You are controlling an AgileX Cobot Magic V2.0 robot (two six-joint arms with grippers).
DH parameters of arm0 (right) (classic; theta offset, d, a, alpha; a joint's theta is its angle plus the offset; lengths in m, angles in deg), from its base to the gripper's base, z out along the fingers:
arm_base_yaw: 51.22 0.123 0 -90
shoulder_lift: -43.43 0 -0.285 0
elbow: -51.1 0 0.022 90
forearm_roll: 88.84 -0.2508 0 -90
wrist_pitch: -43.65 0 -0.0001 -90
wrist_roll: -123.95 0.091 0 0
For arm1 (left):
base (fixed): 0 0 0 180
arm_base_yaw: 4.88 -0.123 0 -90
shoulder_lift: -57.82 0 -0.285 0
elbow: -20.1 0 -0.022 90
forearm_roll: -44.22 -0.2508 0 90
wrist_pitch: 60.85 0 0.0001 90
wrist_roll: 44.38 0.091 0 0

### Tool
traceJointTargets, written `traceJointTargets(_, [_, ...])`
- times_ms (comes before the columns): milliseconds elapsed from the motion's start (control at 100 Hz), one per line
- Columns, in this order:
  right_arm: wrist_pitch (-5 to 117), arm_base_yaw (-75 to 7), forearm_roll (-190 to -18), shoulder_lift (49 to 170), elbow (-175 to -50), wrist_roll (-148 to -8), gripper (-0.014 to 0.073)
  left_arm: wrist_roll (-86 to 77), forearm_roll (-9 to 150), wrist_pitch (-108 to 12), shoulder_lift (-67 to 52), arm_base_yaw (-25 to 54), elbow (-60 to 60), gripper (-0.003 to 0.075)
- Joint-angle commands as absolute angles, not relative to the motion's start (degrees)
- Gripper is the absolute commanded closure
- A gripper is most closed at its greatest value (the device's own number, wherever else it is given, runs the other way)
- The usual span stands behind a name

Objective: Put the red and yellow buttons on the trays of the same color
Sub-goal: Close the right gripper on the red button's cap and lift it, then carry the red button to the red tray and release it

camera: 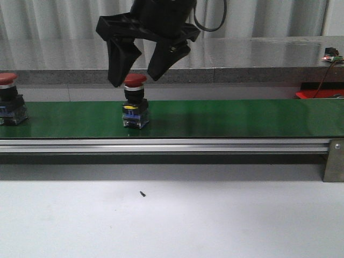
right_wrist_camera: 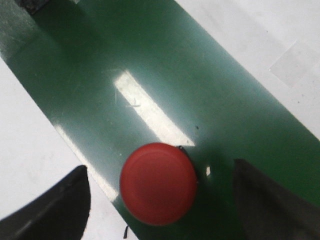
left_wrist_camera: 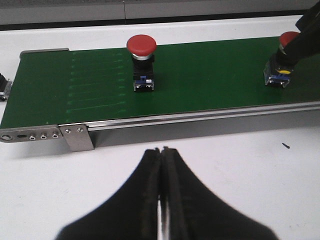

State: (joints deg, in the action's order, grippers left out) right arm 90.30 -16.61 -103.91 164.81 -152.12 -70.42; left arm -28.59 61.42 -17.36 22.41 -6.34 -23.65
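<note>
A red button (camera: 135, 80) on a black, yellow and blue body stands on the green belt (camera: 226, 118). My right gripper (camera: 134, 79) hangs open just above it, one finger on each side of the cap. From the right wrist the red cap (right_wrist_camera: 158, 182) lies between the two spread fingers (right_wrist_camera: 55, 210), touching neither. A second red button (camera: 8, 80) stands at the belt's left end, also seen as the red button (left_wrist_camera: 141, 45) from the left wrist. My left gripper (left_wrist_camera: 161, 150) is shut and empty over the white table. The red tray (camera: 322, 94) shows as a sliver at far right. No yellow button or yellow tray is in view.
The belt's aluminium rail (camera: 161, 145) runs along its front edge, with a metal bracket (camera: 334, 160) at the right end. A small dark speck (camera: 142, 193) lies on the white table (camera: 215, 220). A grey ledge (camera: 258, 75) runs behind the belt.
</note>
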Motion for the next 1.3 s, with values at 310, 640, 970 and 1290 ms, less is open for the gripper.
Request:
traceJointTargets(310, [87.66,-16.64,-101.62,163.42,-154.15,-71.0,0.038,-28.63,62.48,-21.54,22.09,-5.83,-22.25,0.074])
traceJointTargets(640, [87.45,-19.72,-101.58,158.64,-154.15,-71.0,0.0419,-28.63,62.48,-21.54,22.09,-5.83,-22.25,0.074])
traceJointTargets(970, [91.9,-34.77,-100.94,151.06,-154.04,-71.0,0.0419,-28.63,62.48,-21.54,22.09,-5.83,-22.25,0.074])
traceJointTargets(1290, [94.82,-52.52,-99.93,149.97,-153.48,-70.93,0.0419,-28.63,62.48,-21.54,22.09,-5.83,-22.25,0.074])
